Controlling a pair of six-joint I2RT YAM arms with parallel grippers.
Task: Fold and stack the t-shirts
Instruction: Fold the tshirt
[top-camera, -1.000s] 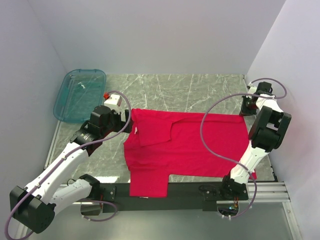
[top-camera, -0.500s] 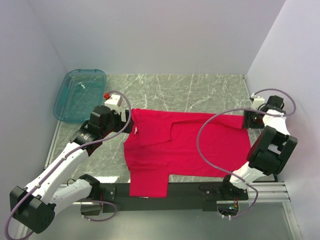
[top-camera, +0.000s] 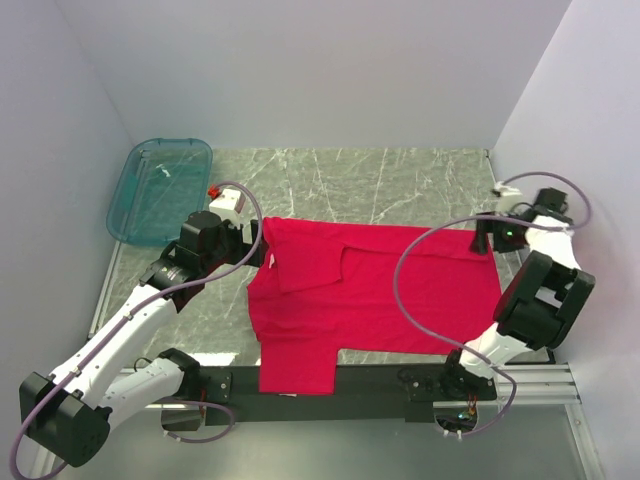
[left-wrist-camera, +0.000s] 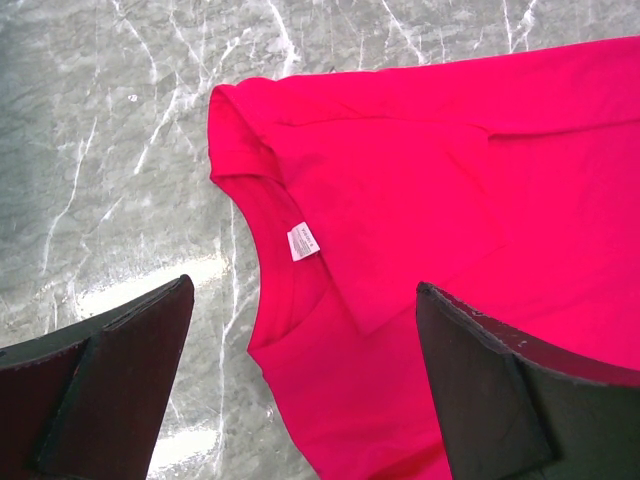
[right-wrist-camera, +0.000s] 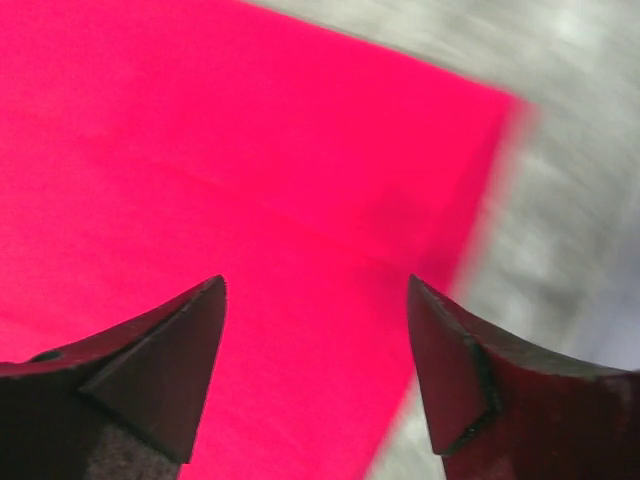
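One crimson-red short-sleeved cotton t-shirt (top-camera: 370, 290) w/ small white neck label (left-wrist-camera: 303, 241) lies spread mid-table, a flap folded over near the collar. Left gripper (left-wrist-camera: 302, 290) gapes wide over the collar, empty. Right gripper (right-wrist-camera: 315, 285) is spread over the shirt's far-right corner, prob. empty (view blurred). One translucent teal plastic tub (top-camera: 160, 190) sits far left. Grey marble tabletop (top-camera: 400, 180), pale walls.

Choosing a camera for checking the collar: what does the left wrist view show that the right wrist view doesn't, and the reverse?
Left wrist only: the round collar and its white neck label. Right wrist only: a plain corner of the cloth, blurred. Both: the red t-shirt lying on the marble table.
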